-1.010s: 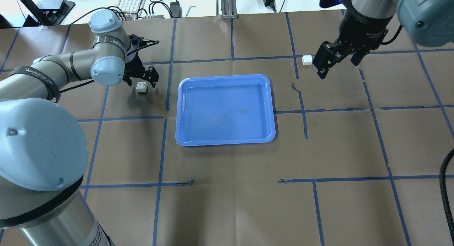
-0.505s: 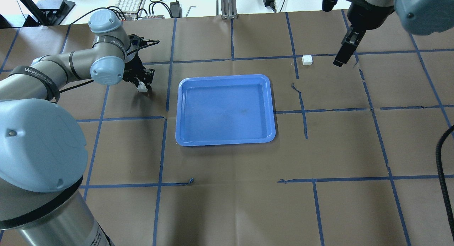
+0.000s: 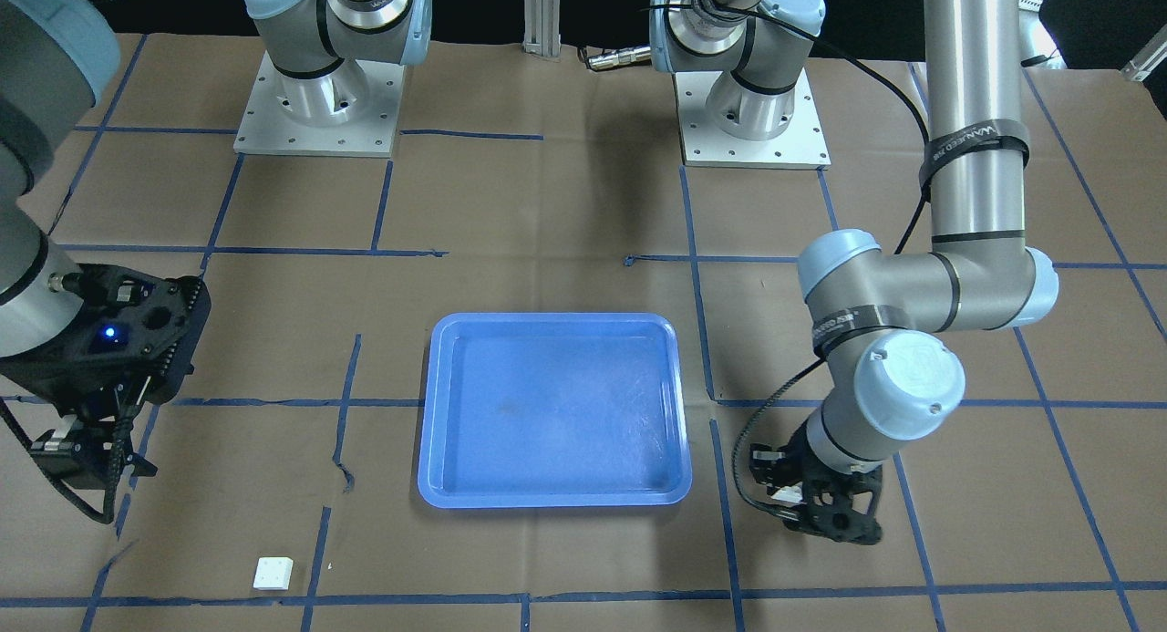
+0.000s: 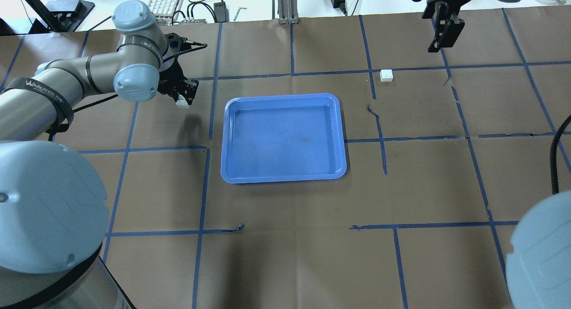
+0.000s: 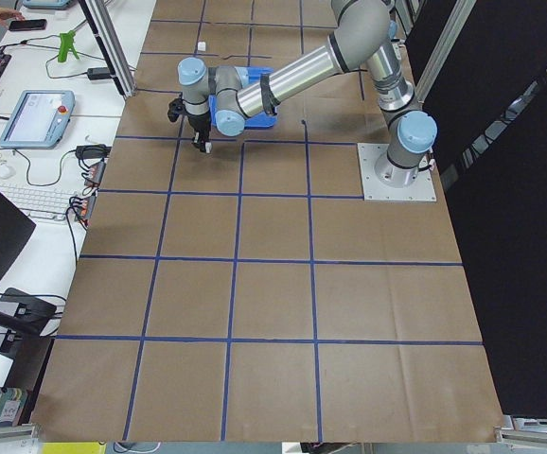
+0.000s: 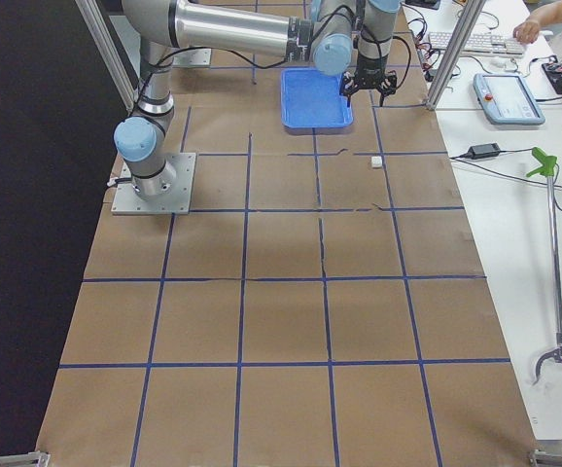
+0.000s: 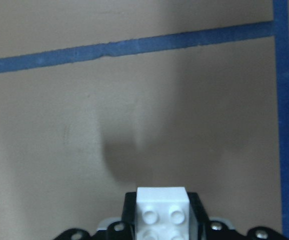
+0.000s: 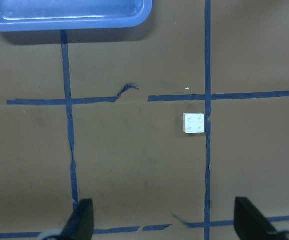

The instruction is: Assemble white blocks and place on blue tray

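- L gripper (image 4: pixel 182 98): a sec ago it sat open around the block on the worktop (image 4: pixel 285 255). Now it's clamped on it and raised; the wrist cam shows the block's shadow loose on the paper below, so it's clear of the surface.
- Held white block (image 7: pixel 162 210): pinched by its side walls, studs up, level. It hangs over the far-L part of the worktop, just off the blue tray's far-L corner.
- R gripper (image 8: pixel 167 225): a sec ago it was high up near the other block. Now it's pulled back toward the far-R corner, fingers spread wide, holding nothing.
- Loose white block (image 4: pixel 386 75): hasn't moved. It sits flat, studs up, by a tape crossing toward the far edge on the R side, well apart from the tray.
- Meaning for you: one pick looks done, the second isn't. No joining yet, nothing on the tray. My read is the R arm needs another approach, or the L carries its block over to mate.
- Blue tray (image 4: pixel 285 96): mid-worktop, bare inside. It's smooth, slightly glossy plastic, shallow, w/ rounded corners and a raised lighter rim.
- Blocks: hard white plastic, square, four round studs, crisp edges. Tiny vs the tray, so likely little margin in the pinch.
- Worktop: matte brown paper w/ creases. The blue tape (image 4: pixel 379 121) grid is torn and lifted in spots.
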You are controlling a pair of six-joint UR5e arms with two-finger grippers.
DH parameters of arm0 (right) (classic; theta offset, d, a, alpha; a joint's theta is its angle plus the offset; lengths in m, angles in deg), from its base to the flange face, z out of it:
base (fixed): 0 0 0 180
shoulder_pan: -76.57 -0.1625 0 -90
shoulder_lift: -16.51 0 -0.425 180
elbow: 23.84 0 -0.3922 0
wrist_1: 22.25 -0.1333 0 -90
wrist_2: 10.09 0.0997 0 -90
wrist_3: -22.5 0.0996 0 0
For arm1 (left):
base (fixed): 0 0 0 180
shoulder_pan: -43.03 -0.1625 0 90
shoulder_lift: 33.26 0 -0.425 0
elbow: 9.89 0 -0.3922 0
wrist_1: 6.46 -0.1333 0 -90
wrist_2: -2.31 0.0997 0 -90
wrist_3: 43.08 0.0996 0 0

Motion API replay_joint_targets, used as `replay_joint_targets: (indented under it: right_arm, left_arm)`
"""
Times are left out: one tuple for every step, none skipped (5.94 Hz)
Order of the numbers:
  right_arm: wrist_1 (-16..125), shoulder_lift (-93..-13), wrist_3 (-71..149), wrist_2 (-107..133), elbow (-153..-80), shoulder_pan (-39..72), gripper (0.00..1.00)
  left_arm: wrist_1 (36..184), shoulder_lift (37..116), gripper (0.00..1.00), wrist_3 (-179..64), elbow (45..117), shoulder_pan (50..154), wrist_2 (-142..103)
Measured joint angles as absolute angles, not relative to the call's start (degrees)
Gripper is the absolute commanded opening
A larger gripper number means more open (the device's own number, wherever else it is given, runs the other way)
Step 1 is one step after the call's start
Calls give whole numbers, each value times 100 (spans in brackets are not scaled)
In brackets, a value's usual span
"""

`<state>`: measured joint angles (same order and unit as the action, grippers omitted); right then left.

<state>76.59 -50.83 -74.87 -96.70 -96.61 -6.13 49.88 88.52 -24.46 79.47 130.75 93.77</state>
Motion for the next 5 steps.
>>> replay_joint_targets:
  right_arm:
    - [7670, -4801, -7907, -9187, -9602, -365, 100]
    - [7692, -4478, -8227, -8574, -9590, -112, 99]
    - [7737, -4162, -8494, -8056, -9587, 15, 98]
    - [7833, -3874, -8728, -7667, -9580, 59, 98]
    - [7988, -3581, -8858, -7344, -9572, 84, 98]
  left_arm:
    - [5050, 8646, 8, -2043, 8046, 13638, 9370]
    - [5075, 8493, 8, -1455, 8157, 14265, 9390]
    - [5077, 8422, 8, -508, 8239, 14731, 9405]
    - [5074, 8425, 8, 556, 8307, 15030, 9391]
    - [5059, 8446, 8, 1446, 8438, 15238, 9376]
